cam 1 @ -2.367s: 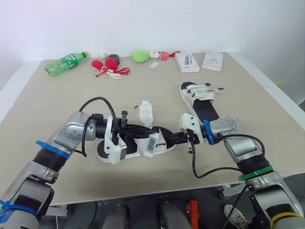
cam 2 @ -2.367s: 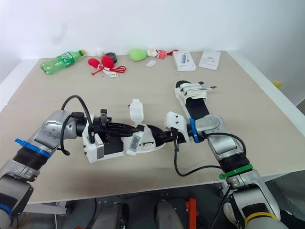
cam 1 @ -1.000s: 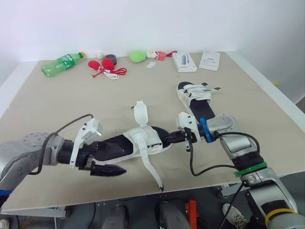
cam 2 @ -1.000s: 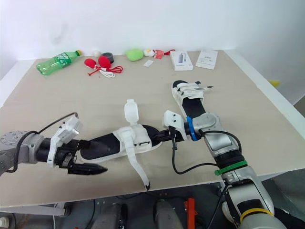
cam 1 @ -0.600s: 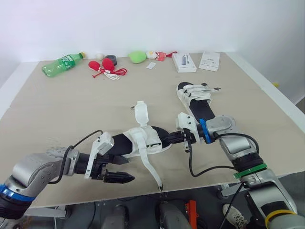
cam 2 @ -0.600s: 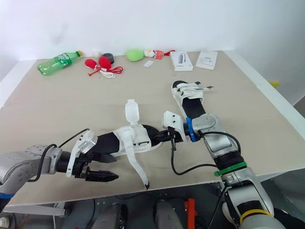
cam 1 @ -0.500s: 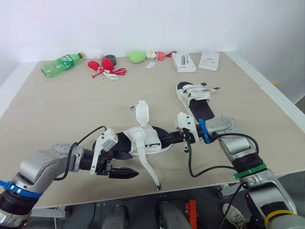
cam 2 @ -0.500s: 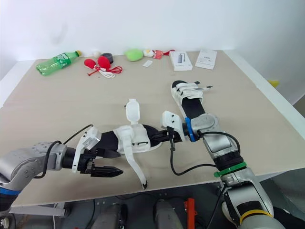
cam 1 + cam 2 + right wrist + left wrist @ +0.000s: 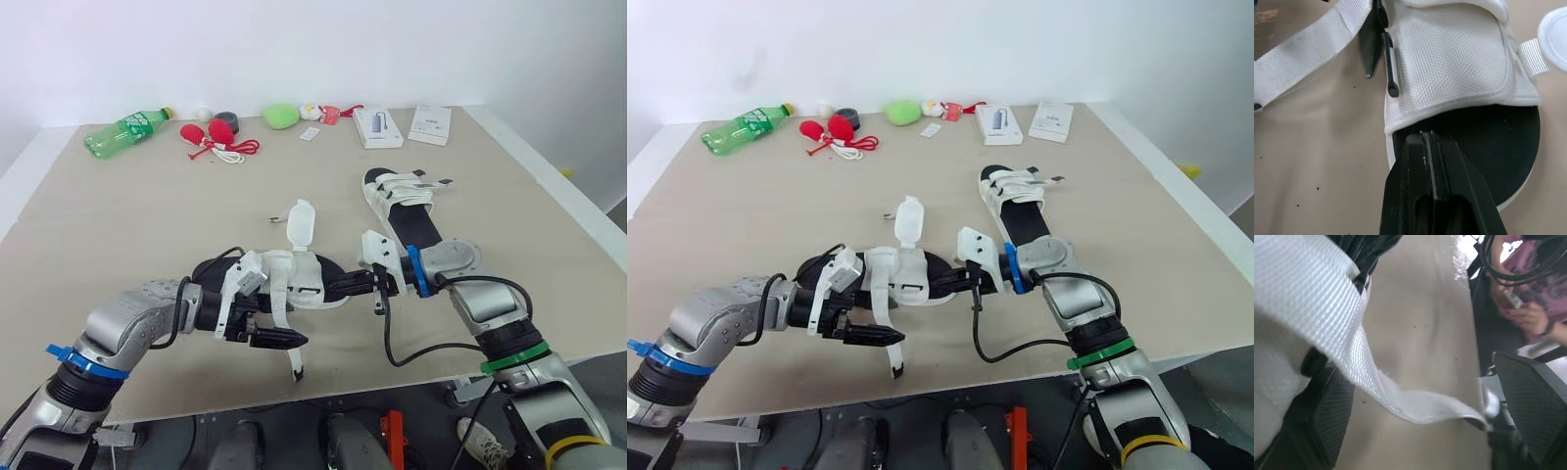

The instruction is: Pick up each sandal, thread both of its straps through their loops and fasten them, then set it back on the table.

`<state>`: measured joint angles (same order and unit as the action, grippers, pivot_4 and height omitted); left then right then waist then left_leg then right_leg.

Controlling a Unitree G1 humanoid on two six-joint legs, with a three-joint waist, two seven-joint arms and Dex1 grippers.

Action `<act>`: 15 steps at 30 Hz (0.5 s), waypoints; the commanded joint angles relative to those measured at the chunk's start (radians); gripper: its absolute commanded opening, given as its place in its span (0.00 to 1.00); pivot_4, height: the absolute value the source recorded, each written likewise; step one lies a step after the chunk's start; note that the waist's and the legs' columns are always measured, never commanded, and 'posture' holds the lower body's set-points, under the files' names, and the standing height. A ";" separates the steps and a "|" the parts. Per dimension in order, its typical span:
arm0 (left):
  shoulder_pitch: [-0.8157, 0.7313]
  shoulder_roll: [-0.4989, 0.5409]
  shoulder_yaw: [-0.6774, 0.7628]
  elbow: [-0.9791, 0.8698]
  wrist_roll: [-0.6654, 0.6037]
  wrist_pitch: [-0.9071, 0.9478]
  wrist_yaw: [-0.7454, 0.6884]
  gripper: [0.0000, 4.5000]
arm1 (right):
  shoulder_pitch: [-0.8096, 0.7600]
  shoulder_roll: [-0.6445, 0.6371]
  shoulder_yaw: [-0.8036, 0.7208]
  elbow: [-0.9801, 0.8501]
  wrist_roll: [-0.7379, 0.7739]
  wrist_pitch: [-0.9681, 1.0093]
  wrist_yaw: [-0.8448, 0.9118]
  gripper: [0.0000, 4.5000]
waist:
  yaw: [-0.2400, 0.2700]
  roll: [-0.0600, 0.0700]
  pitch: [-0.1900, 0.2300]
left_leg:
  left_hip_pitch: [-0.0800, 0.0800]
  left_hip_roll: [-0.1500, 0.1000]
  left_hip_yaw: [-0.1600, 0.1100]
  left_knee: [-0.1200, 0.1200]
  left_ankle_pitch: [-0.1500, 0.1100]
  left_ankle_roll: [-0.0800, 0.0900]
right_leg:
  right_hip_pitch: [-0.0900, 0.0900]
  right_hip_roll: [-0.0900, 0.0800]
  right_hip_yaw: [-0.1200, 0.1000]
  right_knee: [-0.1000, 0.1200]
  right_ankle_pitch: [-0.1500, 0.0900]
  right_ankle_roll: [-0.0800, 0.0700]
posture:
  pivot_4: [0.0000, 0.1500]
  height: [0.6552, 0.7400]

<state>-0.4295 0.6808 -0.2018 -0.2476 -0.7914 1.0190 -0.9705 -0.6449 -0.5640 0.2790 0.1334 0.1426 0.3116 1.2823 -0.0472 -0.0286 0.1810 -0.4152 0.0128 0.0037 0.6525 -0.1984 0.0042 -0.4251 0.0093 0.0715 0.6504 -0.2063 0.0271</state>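
Sandal [image 9: 306,282] lies mid-surface [image 9: 147,225], long axis nine-to-three. The right hand [image 9: 340,287] rests closed on its three-o'clock end. The nearer left hand [image 9: 284,325], fingers apart, straddles the loose strap [image 9: 292,357] at six.

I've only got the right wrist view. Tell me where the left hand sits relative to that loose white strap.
Observer: The left hand is open; the loose strap runs between its fingers, ungripped.
Operator: Now report the strap's free end.
Observer: Its dark tip lies beyond the left hand, toward the near edge of the table.
Operator: Give me the other strap.
Observer: The other strap stands upright, unfastened, above the near sandal.
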 commanded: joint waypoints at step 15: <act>0.078 -0.101 0.232 -0.083 -0.250 0.364 0.285 0.99 | 0.003 -0.014 -0.012 -0.022 0.009 -0.010 -0.007 0.00 | 0.000 0.000 0.000 | 0.000 0.000 -0.002 0.000 0.000 0.000 | 0.000 0.000 0.001 0.000 0.002 0.004 | 1.00 1.00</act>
<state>-0.3576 0.5837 0.0058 -0.3020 -1.0187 1.3689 -0.7027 -0.6367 -0.5702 0.2790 0.1335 0.1424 0.3112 1.2784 -0.0468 -0.0286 0.1810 -0.4148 0.0129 0.0020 0.6527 -0.1987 0.0037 -0.4250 0.0091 0.0724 0.6504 -0.2043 0.0304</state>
